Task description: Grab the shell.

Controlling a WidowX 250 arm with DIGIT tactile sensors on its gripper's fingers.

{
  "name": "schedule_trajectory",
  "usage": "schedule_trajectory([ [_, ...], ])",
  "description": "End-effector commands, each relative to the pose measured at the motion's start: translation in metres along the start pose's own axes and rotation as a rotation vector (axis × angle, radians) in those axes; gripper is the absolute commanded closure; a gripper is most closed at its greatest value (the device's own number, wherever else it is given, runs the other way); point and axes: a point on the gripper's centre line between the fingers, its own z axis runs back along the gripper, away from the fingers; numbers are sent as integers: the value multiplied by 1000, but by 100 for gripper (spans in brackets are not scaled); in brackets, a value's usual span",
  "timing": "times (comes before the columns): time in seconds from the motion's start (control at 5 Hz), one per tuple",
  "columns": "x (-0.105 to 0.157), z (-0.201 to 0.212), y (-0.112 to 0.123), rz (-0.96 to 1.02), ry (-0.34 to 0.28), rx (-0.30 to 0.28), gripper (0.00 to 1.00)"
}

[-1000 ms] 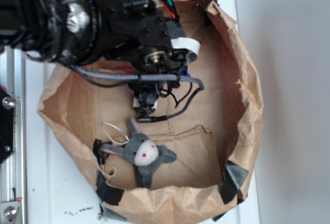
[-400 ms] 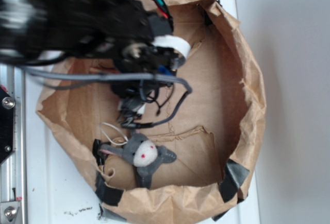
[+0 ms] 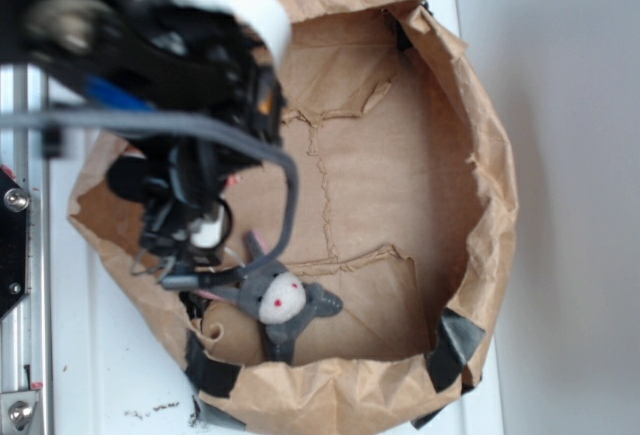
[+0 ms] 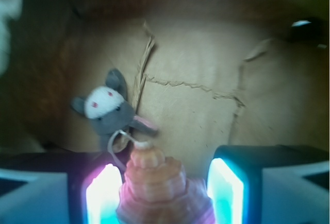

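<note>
The tool point(image 4: 165, 193) holds the orange knobbly shell point(image 4: 157, 185) between its 2 fingers point(image 4: 103, 193), above the brown paper bag's point(image 3: 490, 155) floor, near the grey plush animal point(image 3: 275, 300) inside the bag.

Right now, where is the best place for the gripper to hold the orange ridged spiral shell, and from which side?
Grip the orange ridged spiral shell across its wide whorled body, one finger on each flank, as the gripper straddles it now. The body is broadest there; the narrow tip near the grey plush animal would likely slip.
</note>
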Motion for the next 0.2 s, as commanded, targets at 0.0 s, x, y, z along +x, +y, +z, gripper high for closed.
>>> schedule_trajectory([
  [0.0,15,57,-11,39,-72,15,100],
])
